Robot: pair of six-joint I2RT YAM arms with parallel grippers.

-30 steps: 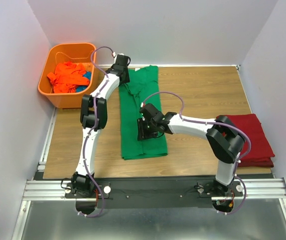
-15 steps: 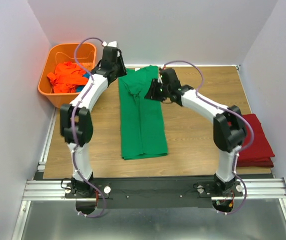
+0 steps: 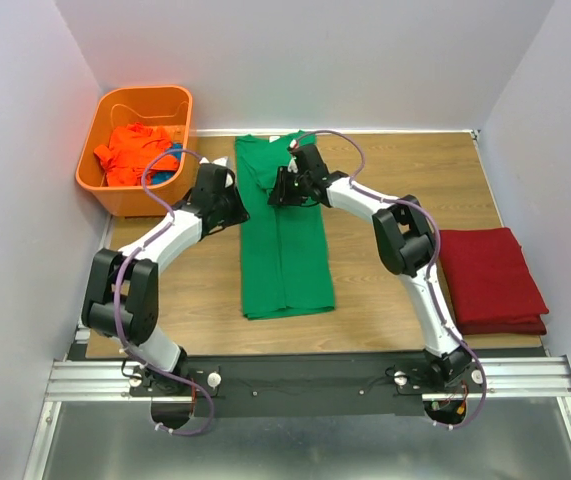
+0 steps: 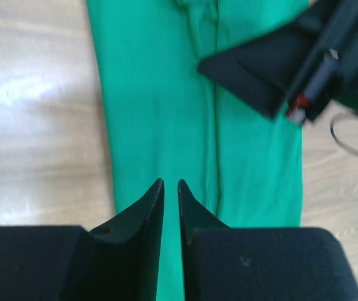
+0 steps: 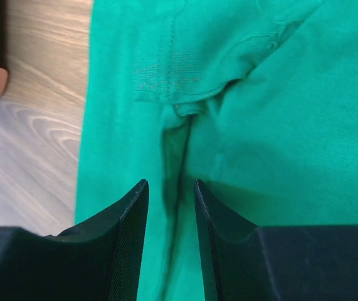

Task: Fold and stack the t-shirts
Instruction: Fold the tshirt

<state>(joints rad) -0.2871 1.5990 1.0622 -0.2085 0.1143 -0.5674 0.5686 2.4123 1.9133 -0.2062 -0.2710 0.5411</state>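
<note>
The bright green t-shirt (image 3: 285, 260) lies as a long, narrow folded strip on the wooden table. My left gripper (image 3: 227, 200) hovers at its left edge; in the left wrist view its fingertips (image 4: 170, 183) stand only a thin slit apart, with nothing between them. My right gripper (image 3: 283, 188) is over the shirt's upper part near the sleeve fold (image 5: 185, 94), jaws open (image 5: 171, 183) on either side of a crease. The dark red t-shirt (image 3: 490, 280) lies folded at the right. The orange t-shirt (image 3: 135, 155) is crumpled in the basket.
The orange plastic basket (image 3: 170, 95) stands at the back left corner, with some blue cloth (image 3: 170, 175) beside the orange shirt. White walls close in the table on three sides. The right gripper's black fingers (image 4: 260, 75) reach into the left wrist view.
The left arm swung from the back near the basket down to the shirt's left edge and its jaws narrowed. The right gripper moved from the shirt's middle up to its top part.
</note>
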